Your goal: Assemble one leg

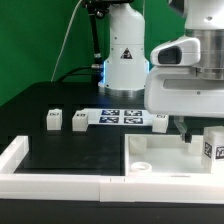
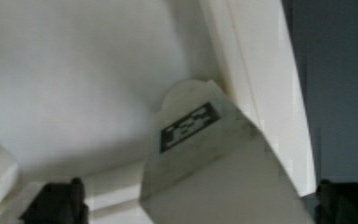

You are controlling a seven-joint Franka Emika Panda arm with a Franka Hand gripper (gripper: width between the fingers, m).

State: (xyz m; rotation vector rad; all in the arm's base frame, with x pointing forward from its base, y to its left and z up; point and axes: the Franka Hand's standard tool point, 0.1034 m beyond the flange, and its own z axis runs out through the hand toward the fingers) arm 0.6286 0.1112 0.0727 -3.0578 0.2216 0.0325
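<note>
White housing of the arm [image 1: 190, 80] fills the exterior view's right foreground and leaves one of the gripper's fingers visible beneath it. Below it lies the tray-like panel [image 1: 160, 165], with a round socket [image 1: 141, 168] near its front corner, and a leg [image 1: 212, 147] stands at the exterior view's right edge, marker facing the camera. Three further legs [image 1: 53, 120] [image 1: 81, 120] [image 1: 160, 120] stand on the black table [image 1: 60, 150], the first two just beside each other, the third at the exterior view's right end of the marker board [image 1: 122, 117].

The wrist view shows the gripper [image 2: 202, 205]: its two dark fingertips [image 2: 55, 203] sit wide apart at the picture's edge, with a leg [image 2: 202, 150] lying between them. Whether the tips touch it cannot be told. The leg's marker [image 2: 190, 124] is visible, and the panel's raised wall [image 2: 265, 90] runs just beside it.
</note>
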